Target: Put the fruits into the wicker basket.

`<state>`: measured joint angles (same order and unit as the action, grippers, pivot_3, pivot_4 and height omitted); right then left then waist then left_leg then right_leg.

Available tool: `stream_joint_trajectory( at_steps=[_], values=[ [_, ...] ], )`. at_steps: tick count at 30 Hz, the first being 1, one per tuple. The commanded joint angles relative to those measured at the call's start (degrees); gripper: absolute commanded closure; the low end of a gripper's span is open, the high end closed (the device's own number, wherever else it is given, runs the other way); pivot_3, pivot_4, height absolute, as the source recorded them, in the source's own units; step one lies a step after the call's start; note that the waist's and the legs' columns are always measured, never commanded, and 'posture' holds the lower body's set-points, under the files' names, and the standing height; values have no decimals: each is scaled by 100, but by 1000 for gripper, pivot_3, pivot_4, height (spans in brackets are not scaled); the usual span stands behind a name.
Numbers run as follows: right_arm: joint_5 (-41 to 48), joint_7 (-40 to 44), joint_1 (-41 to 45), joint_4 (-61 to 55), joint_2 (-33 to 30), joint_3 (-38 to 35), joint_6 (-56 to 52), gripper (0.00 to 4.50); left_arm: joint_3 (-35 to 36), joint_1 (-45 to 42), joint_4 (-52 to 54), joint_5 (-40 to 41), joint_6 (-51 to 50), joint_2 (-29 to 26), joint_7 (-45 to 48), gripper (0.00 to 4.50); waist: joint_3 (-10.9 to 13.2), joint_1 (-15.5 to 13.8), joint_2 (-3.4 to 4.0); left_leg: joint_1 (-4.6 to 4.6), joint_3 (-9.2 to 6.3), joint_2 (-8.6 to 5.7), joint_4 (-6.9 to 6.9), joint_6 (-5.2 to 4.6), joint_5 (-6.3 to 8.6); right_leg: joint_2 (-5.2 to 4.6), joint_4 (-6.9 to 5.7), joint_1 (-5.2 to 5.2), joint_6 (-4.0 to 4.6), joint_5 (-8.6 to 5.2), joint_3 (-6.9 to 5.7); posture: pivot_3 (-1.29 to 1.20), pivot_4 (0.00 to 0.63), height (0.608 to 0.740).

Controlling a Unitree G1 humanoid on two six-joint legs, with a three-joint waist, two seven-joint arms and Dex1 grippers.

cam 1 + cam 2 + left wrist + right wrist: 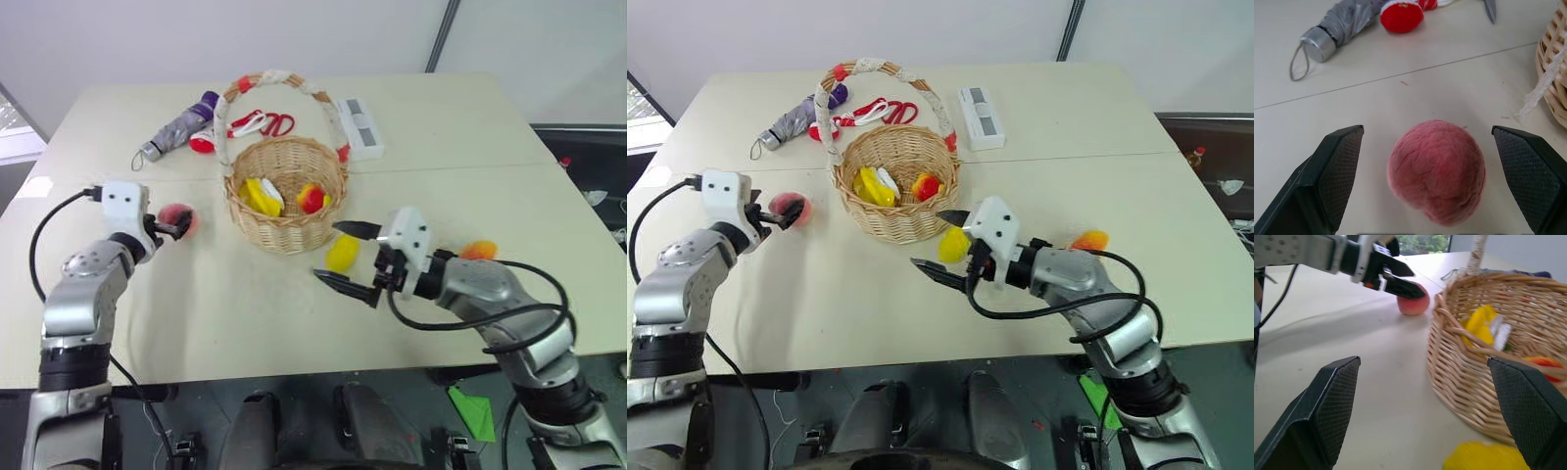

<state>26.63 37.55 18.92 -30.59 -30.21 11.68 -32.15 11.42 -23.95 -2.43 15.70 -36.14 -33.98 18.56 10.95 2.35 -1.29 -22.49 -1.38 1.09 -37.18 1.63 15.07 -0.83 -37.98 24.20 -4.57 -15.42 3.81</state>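
The left gripper (1425, 161) has its fingers spread wide on either side of the pink peach (1437, 169), which sits on the table (196, 313) just left of the wicker basket (286, 196), not yet pinched. The right gripper (343, 257) hovers with its fingers wide apart and empty, close beside the yellow lemon (342, 253) at the basket's front. The mango (478, 250) lies well to the right behind that arm.

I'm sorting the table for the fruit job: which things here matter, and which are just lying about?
For the job:
peach
lemon
mango
wicker basket

Lying about:
folded umbrella
red-handled scissors
white box
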Motion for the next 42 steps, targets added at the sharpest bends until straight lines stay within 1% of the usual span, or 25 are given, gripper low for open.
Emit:
stream_joint_trajectory(
  at_steps=[1, 9, 11, 12, 15, 16, 17, 20, 22, 23, 25, 26, 27, 30, 31, 34, 35, 38, 39, 40, 42],
  values=[
    [-127, 30, 125, 3, 161, 70, 218, 156, -160, -353, -250, -213, -258, -88, -31, 0, 0, 7, 0, 0, 0, -1, 0, 0, 0, 0, 0, 0, 0, 0, -1, 0, 150, 740],
    [-371, 53, 121, 116, 325, 127, 355, 156, -205, -530, -411, -309, -824, -80, -5, 0, 1, 8, -2, -1, -1, -1, 0, 0, 0, -3, -2, 2, 0, 0, -1, 0, 150, 740],
    [-429, 48, 129, 150, 380, 159, 380, 0, -166, -544, -460, -322, -741, -65, 1, 531, 1, 7, -2, -1, -2, -1, 0, 0, 0, -4, -2, 2, 0, 0, -1, 0, 150, 740],
    [-451, 51, 132, 162, 403, 166, 387, 0, -142, -546, -473, -317, -683, -52, 5, 864, 1, 8, -2, -1, -1, -1, 0, 0, 0, -4, -2, 2, 0, 0, -1, 0, 150, 740],
    [-515, 42, 173, 204, 482, 167, 400, 0, -224, -531, -459, -413, -720, -198, 55, 2078, 1, 9, -2, 0, -2, -1, 0, 0, 0, -5, -2, 2, 0, 1, -1, 0, 150, 740],
    [-538, 40, 184, 212, 507, 163, 402, 0, -249, -505, -429, -463, -736, -282, 80, 2278, 1, 10, -2, 0, -2, -1, 0, 0, 0, -5, -3, 3, 0, 1, -1, 0, 150, 740],
    [-556, 42, 201, 225, 522, 151, 405, 0, -143, -430, -290, -388, -633, -364, 215, 2278, 1, 13, -2, -1, -2, -1, 0, 0, 0, -5, -3, 3, 1, 1, -1, 0, 150, 740],
    [-570, 63, 240, 258, 532, 93, 393, 0, 339, -155, 378, 162, -305, -545, 862, 2278, 3, 15, -6, -2, -1, 4, 2, 1, 0, -5, -5, 9, 1, 1, 0, 0, 150, 740],
    [-545, 87, 245, 270, 498, 19, 370, 0, 624, 88, 1123, 692, -166, -687, 1498, 2278, 3, 7, -6, -3, -1, 18, 3, 1, 0, -11, -4, 9, 2, 1, -1, 0, 150, 740],
    [-530, 109, 250, 294, 467, -22, 356, 0, 730, 115, 1544, 1080, -280, -726, 1792, 2278, 4, 7, -8, -5, 0, 17, 2, 2, 0, -13, -4, 9, 2, 1, -1, 0, 150, 740],
    [-535, 157, 260, 374, 408, -70, 357, 0, 724, 2, 2063, 1576, -554, -720, 2010, 2278, 4, -28, -10, -11, 0, 15, 2, 4, -1, -29, -2, 10, 2, 1, -2, 0, 150, 740],
    [-551, 179, 268, 423, 384, -82, 372, 0, 606, -93, 2198, 1657, -645, -696, 2012, 2278, 4, -48, -10, -13, -4, 10, 1, 6, -2, -34, -2, 9, 2, 1, -5, 0, 150, 740],
    [-586, 188, 284, 516, 356, -104, 388, 0, 312, -296, 2302, 1629, -740, -603, 1931, 2278, 4, -64, -10, -11, -5, 4, 0, 6, -2, -37, -1, 6, 2, 1, -5, 0, 150, 740],
    [-676, 162, 320, 746, 310, -195, 439, 0, -682, -849, 2389, 1198, -789, -341, 1689, 2278, 3, -123, -11, -3, -2, -25, -5, 5, -3, -33, 0, -7, -6, 4, -10, 0, 150, 740],
    [-694, 154, 326, 793, 306, -221, 445, 0, -901, -994, 2317, 1072, -797, -258, 1611, 2278, 3, -124, -11, -2, -1, -27, -6, 5, -3, -33, 0, -10, -7, 4, -9, 0, 150, 740],
    [-883, 35, 258, 931, 220, -296, 416, 0, -1291, -1558, 1657, 794, -893, 277, 1202, 2278, 4, -124, -12, -4, -2, -27, -5, 4, -3, -26, 1, -7, -8, 4, -8, 0, 150, 740],
    [-936, -9, 202, 949, 184, -336, 404, 0, -1456, -1660, 1471, 645, -806, 326, 1220, 2278, 4, -112, -13, -5, -2, -24, -7, 4, -3, -20, 2, -6, -7, 4, -7, 0, 150, 740],
    [-888, -119, 45, 921, 182, -496, 264, 0, -1511, -1811, 1152, 591, -687, 482, 1278, 992, 4, -52, -12, -3, -2, -19, -1, 3, -3, -8, 0, 3, -6, 3, 1, 0, 150, 740],
    [-883, -132, -13, 901, 170, -529, 220, 0, -1503, -1852, 1085, 589, -657, 520, 1306, 460, 4, -39, -12, -3, -4, -17, 1, 3, -3, -6, -1, 4, -5, 2, 0, 0, 150, 740],
    [-892, -148, -70, 882, 156, -541, 169, 0, -1519, -1881, 1041, 559, -587, 525, 1375, 67, 4, -17, -12, -4, -6, -15, 1, 3, -3, -4, -1, 4, -5, 2, 0, 0, 150, 740],
    [-879, -264, -154, 873, 204, -576, -19, 0, -1486, -1903, 1007, 574, -441, 529, 1540, 67, 4, 11, -12, -4, -5, -15, 1, 4, -3, -5, -1, 4, -5, 2, 1, 0, 150, 740]
  ],
)
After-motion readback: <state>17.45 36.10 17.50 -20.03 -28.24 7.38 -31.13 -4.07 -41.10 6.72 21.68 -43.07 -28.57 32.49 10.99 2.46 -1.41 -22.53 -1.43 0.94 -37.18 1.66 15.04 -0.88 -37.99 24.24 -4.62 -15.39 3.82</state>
